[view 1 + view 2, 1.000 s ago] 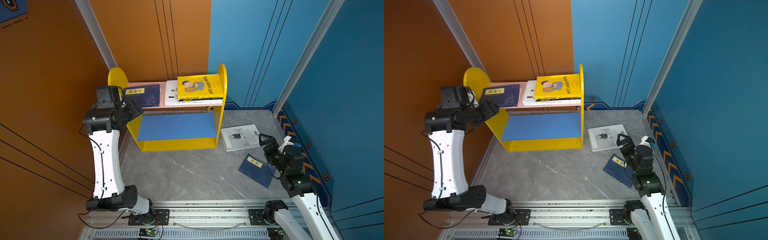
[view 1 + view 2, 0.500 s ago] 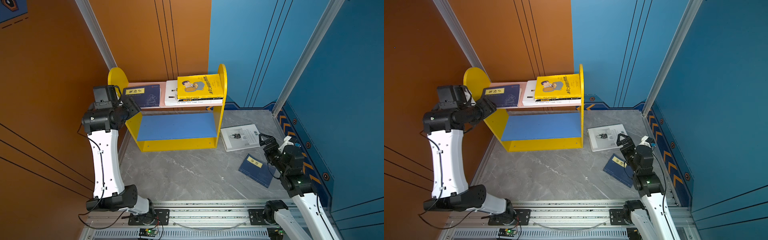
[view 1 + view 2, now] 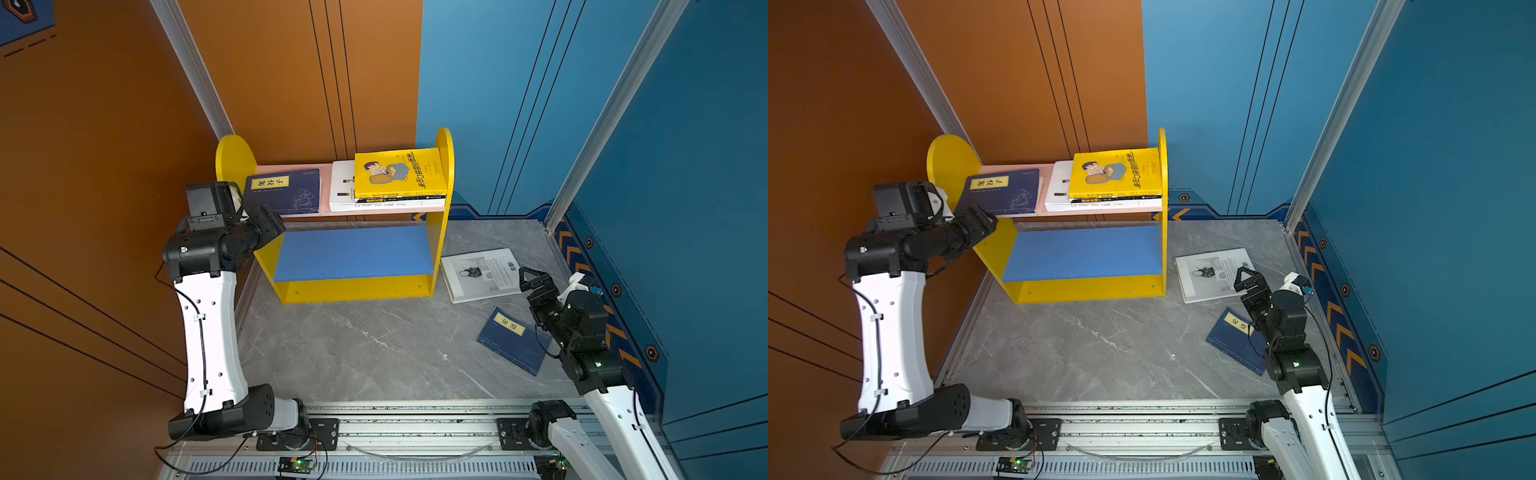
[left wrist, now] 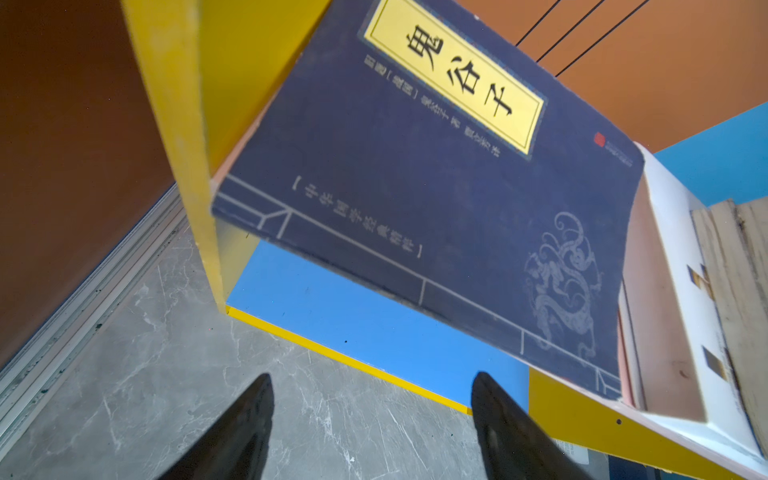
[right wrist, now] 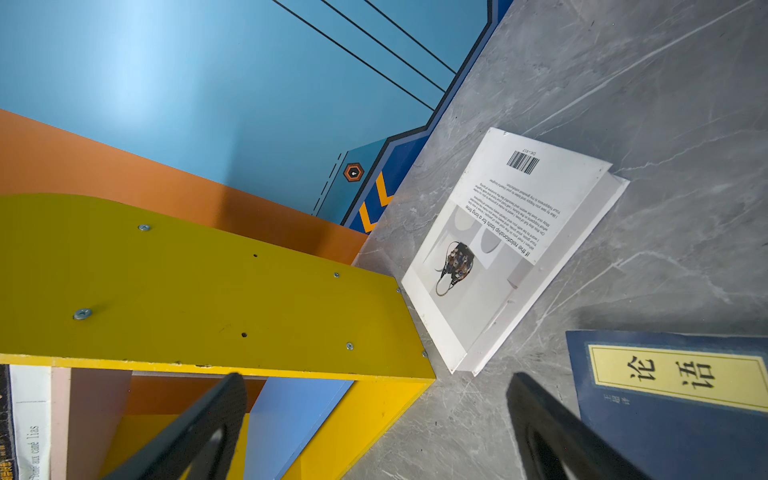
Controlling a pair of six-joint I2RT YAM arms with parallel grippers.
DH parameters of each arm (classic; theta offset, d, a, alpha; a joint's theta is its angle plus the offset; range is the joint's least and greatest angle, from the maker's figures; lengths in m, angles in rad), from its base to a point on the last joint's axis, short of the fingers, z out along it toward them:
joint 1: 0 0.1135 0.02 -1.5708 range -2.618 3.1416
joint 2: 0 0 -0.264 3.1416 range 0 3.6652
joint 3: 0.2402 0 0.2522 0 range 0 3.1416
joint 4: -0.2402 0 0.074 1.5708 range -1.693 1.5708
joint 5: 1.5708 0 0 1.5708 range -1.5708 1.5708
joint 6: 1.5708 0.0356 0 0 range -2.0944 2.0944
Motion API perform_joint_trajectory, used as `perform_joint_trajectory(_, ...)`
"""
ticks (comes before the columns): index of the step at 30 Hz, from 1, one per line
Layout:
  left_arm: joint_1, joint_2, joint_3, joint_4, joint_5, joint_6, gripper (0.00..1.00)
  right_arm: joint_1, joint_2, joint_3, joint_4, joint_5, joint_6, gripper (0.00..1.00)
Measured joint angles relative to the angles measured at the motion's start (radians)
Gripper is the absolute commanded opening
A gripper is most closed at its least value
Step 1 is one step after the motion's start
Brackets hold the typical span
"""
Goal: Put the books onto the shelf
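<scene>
Left wrist view: the left claw (image 4: pixel 372 376) gapes empty near a navy book (image 4: pixel 415 187) on the shelf (image 4: pixel 174 124); the right claw (image 5: pixel 378 376) hangs wide too.

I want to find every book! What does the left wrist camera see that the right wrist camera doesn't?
Only the left wrist view: the shelved navy book, lying on the pink board.
Only the right wrist view: the white floor book and the floor navy book, both flat on the floor.
Both: the yellow shelf, its blue board and grey floor. Each also shows its own arm's open, empty tool: the left tool and the right tool.
</scene>
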Motion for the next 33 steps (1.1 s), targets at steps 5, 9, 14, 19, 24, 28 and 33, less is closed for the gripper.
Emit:
perform_joint_trajectory(5, 0.015, -0.003, -0.001, 0.011, 0.018, -0.005, 0.76, 0.000, 0.019, 0.000, 0.001, 0.000, 0.000, 1.00)
perform_joint_trajectory(9, 0.017, 0.013, 0.005, 0.016, 0.027, -0.012, 0.76, 0.000, 0.026, 0.000, 0.001, 0.000, 0.000, 1.00)
perform_joint_trajectory(14, 0.017, 0.040, 0.013, 0.019, 0.029, -0.015, 0.76, -0.001, 0.026, 0.000, 0.001, 0.000, 0.000, 1.00)
perform_joint_trajectory(19, 0.025, 0.055, 0.024, 0.019, 0.031, -0.015, 0.76, -0.006, 0.026, 0.000, 0.000, 0.001, 0.000, 1.00)
perform_joint_trajectory(24, 0.032, 0.065, 0.043, 0.021, 0.030, -0.015, 0.76, -0.006, 0.026, 0.000, 0.000, 0.001, 0.000, 1.00)
perform_joint_trajectory(28, 0.034, 0.071, 0.044, 0.023, 0.031, -0.015, 0.76, -0.006, 0.026, 0.000, 0.000, 0.001, 0.000, 1.00)
perform_joint_trajectory(33, 0.037, 0.074, 0.044, 0.023, 0.030, -0.015, 0.77, -0.006, 0.026, 0.000, 0.000, 0.008, 0.000, 1.00)
